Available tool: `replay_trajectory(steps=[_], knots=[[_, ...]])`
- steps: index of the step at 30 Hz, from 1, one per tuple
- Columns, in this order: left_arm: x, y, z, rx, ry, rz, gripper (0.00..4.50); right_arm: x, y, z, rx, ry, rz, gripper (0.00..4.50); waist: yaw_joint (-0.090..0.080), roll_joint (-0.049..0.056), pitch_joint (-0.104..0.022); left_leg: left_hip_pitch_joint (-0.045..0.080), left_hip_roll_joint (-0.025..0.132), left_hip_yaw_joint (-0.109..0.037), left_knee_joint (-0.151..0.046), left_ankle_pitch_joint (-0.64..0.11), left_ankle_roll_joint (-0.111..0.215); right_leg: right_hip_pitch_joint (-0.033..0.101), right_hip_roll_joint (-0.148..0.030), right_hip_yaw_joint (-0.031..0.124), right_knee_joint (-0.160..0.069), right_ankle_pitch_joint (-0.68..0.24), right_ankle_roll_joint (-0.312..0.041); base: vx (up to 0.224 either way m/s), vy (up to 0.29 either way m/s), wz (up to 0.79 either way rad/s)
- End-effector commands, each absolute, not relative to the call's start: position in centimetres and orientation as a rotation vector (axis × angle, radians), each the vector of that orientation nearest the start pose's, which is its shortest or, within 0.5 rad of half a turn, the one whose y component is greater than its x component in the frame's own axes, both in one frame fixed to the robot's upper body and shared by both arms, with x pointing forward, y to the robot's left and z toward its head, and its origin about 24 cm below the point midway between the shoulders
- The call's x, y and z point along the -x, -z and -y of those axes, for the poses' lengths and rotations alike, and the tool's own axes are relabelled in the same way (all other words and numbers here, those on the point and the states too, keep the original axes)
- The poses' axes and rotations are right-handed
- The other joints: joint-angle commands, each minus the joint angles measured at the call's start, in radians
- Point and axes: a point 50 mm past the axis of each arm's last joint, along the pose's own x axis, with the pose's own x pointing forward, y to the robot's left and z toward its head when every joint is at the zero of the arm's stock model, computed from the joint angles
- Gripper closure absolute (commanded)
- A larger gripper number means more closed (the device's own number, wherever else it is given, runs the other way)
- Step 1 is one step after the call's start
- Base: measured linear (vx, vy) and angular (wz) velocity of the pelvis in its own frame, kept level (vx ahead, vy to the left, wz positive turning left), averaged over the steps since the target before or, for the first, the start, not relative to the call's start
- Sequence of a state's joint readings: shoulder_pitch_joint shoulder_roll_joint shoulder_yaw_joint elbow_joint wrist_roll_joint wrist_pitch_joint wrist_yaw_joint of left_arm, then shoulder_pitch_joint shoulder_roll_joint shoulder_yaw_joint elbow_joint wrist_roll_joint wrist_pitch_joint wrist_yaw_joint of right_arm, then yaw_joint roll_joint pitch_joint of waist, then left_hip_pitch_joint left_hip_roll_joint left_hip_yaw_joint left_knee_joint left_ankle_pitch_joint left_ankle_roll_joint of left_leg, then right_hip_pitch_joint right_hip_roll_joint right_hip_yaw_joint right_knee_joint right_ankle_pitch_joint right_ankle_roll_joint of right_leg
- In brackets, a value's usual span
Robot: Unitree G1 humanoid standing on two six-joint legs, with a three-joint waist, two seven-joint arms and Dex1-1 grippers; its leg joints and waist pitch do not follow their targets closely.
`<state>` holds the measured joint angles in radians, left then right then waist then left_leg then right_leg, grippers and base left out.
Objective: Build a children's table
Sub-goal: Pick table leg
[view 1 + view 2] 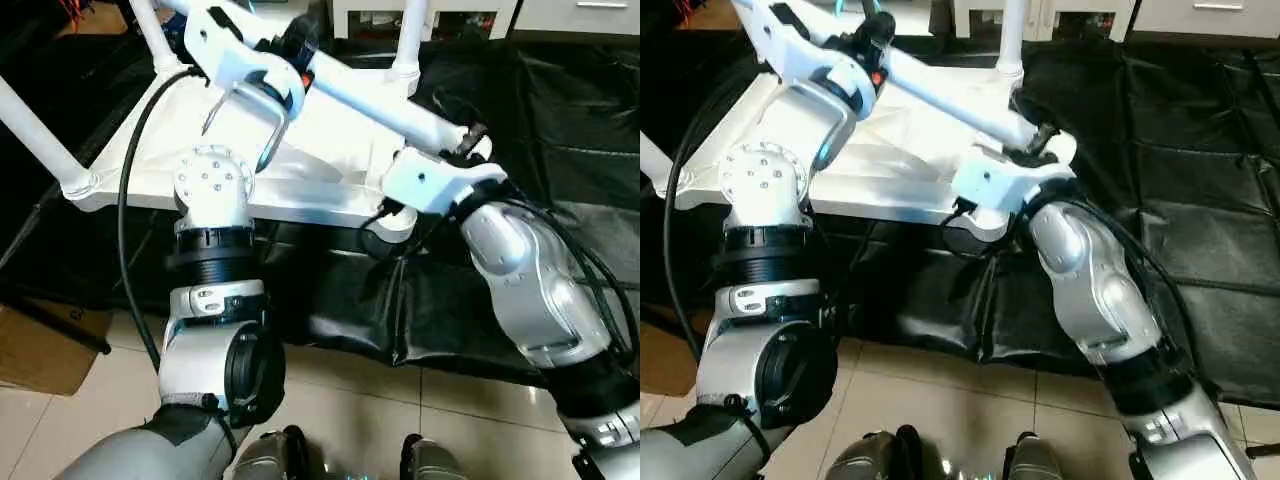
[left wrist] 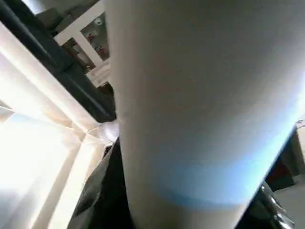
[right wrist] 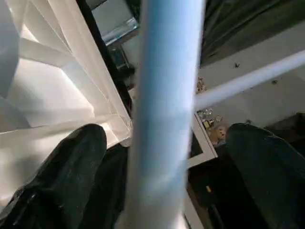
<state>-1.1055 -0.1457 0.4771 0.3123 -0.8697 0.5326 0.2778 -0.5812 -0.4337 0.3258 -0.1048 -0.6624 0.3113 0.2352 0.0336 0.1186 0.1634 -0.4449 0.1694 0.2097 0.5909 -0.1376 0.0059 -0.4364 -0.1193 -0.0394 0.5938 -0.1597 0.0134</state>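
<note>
My left tool (image 1: pixel 290 45) gripped the loose leg (image 1: pixel 385 100) partway along. That leg slanted over the upturned top (image 1: pixel 310 160) to my right tool (image 3: pixel 164 157), whose open fingers (image 3: pixel 62 167) flanked it. Three legs (image 1: pixel 40 135) stood socketed beyond.

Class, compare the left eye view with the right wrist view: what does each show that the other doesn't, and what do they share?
Left eye view: the black mat and a cardboard box on the tiled floor. Right wrist view: the right gripper, its two black fingers spread either side of the loose leg, not touching it. Both: that leg and the upturned table top with its ribbed underside.
</note>
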Motion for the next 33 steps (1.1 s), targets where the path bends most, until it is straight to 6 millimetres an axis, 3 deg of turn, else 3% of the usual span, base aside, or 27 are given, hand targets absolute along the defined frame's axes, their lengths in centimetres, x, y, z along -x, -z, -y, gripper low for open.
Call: replay_trajectory(steps=[1,15,27,28,33], knots=[[-37.4,-27.4,-6.6,1.094,0.378,0.018,2.87,-32.3,-18.8,11.5,1.178,-0.21,0.35,0.01,-0.006,-0.023,-0.091,0.047,0.031,-0.028,-0.05,-0.157,0.132,0.055,-0.008,0.013,-0.05,-0.062,-0.254,0.0,0.0,0.0],[-36.9,-27.8,-5.9,1.128,0.426,-0.009,2.87,-33.3,-18.9,12.1,1.229,-0.19,0.346,0.01,-0.009,-0.03,-0.089,0.047,0.03,-0.026,-0.049,-0.157,0.142,0.055,-0.009,0.013,-0.053,-0.09,-0.252,0.0,0.0,0.0],[-36.6,-27.9,-5.8,1.122,0.443,-0.012,2.87,-34.2,-18.6,12.5,1.254,-0.175,0.317,0.01,-0.008,-0.034,-0.094,0.044,0.03,-0.025,-0.043,-0.117,0.166,0.057,-0.009,0.013,-0.047,-0.061,-0.265,0.0,0.0,0.0],[-36.5,-27.9,-5.7,1.121,0.448,-0.014,2.87,-34.3,-18.7,12.6,1.255,-0.171,0.316,0.31,-0.008,-0.034,-0.096,0.045,0.03,-0.025,-0.043,-0.118,0.167,0.058,-0.009,0.013,-0.048,-0.064,-0.266,0.0,0.0,0.0],[-36.4,-27.9,-5.5,1.124,0.453,-0.02,2.87,-34.6,-18.7,12.8,1.26,-0.162,0.315,0.72,-0.007,-0.035,-0.097,0.046,0.03,-0.025,-0.041,-0.116,0.169,0.057,-0.008,0.012,-0.046,-0.062,-0.27,0.0,0.0,0.0]])
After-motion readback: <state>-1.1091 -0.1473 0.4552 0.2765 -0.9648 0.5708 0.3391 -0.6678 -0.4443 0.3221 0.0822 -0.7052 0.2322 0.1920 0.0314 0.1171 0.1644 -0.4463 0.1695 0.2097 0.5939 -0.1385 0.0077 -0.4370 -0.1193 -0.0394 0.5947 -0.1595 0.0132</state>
